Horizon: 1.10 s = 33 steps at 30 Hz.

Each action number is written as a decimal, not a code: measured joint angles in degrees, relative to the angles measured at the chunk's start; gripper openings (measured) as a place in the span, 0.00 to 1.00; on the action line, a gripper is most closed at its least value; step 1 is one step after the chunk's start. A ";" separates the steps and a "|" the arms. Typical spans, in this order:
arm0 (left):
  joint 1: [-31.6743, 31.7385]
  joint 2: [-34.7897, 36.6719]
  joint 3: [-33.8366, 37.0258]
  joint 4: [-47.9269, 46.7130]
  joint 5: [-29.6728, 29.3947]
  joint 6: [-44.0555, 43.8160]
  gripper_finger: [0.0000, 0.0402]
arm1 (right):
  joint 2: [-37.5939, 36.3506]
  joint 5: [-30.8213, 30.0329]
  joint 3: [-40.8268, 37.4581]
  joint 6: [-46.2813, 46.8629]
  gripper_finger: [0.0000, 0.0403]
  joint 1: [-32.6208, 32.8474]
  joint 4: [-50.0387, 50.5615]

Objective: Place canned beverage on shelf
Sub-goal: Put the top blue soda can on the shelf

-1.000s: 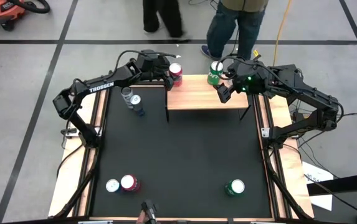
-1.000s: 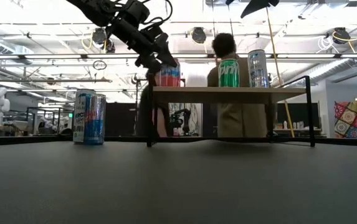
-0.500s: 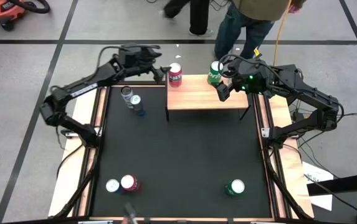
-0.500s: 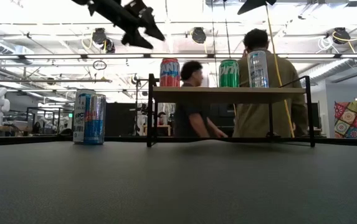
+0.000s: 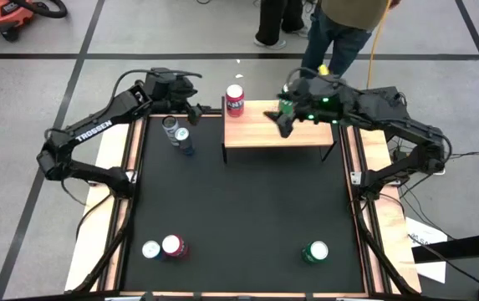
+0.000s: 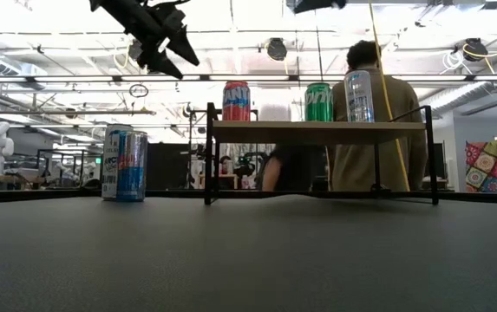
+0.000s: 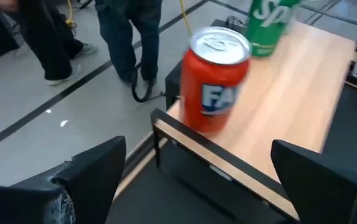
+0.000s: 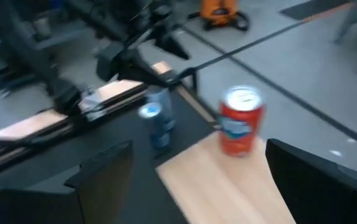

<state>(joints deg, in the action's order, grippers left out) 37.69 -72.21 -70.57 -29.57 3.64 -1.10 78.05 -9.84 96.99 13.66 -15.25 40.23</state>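
"TROSSEN" on left arm [image 5: 91, 131]

- The high view is evenly lit from overhead; the black bench [image 5: 247, 209] top is matte, and the shelf [image 5: 277, 134] casts only a thin, soft shadow.
- The low view is backlit: bright ceiling strip lights glare white, so the left gripper [image 6: 163, 43] reads as a dark silhouette.
- The near bench surface in the low view is soft and out of focus.
- Both wrist views show motion blur; the red can [image 7: 214, 79] and green can [image 7: 268, 28] are smeared.
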 joint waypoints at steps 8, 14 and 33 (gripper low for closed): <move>-4.29 7.59 2.65 -5.99 -5.91 -4.53 0.97 | 5.54 2.42 -0.01 -1.15 0.88 2.26 -3.46; -10.18 15.31 9.56 -5.49 -11.02 -11.98 0.97 | 8.19 2.51 0.00 -4.19 0.88 4.99 -10.31; -25.57 16.80 21.23 8.08 -17.56 -27.09 0.97 | 9.98 5.51 -0.09 -4.41 0.80 6.75 -12.50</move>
<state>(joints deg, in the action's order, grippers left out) 12.12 -55.41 -49.34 -21.49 -13.91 -28.18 88.04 -4.34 96.90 9.24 -8.50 27.73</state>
